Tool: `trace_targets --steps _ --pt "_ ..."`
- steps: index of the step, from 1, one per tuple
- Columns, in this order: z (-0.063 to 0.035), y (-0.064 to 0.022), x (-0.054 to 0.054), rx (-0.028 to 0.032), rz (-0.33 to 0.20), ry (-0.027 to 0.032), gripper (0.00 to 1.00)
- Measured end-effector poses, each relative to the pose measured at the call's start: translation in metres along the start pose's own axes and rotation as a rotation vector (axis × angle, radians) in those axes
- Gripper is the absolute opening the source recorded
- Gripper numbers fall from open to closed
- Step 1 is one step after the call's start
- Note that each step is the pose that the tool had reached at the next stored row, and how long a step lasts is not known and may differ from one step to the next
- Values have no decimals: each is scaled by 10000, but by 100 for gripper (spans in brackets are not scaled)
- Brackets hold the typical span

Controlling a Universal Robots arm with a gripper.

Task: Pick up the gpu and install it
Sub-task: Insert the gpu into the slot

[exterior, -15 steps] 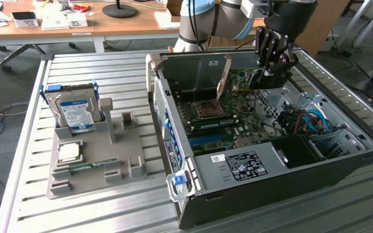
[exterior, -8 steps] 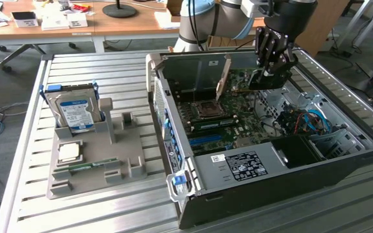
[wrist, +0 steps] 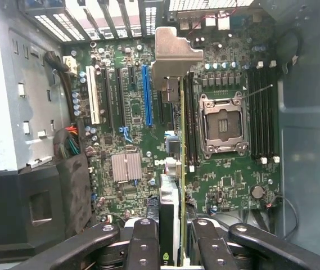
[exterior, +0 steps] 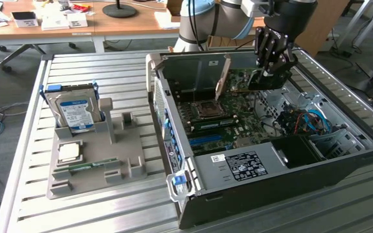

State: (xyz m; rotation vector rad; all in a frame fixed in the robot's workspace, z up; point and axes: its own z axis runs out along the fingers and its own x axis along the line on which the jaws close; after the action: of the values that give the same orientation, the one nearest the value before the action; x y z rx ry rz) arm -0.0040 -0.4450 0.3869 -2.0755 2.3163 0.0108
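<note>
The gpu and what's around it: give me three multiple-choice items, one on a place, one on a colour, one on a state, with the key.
1. Where is the gpu?
A. flat on the slatted table
B. upright over the motherboard inside the open case
C. on the wooden desk

2. What colour is the label on the hard drive?
A. red
B. yellow
C. blue

3. How do the jaws stand?
A. wide apart and empty
B. closed on the gpu
C. closed on the hard drive

Key:
1 B: the card hangs above the board, within the case walls.
2 C: the drive standing in the grey holder shows a blue label.
3 B: the wrist view has the card's edge clamped between them.
</note>
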Motion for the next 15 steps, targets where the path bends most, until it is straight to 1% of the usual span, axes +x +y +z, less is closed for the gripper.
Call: trace_targets --steps 3,4,15 --pt "0 -3 0 -72 3 18 27" --pt "-1 -2 0 -85 4 20 27" --pt "0 5 0 -89 4 20 27"
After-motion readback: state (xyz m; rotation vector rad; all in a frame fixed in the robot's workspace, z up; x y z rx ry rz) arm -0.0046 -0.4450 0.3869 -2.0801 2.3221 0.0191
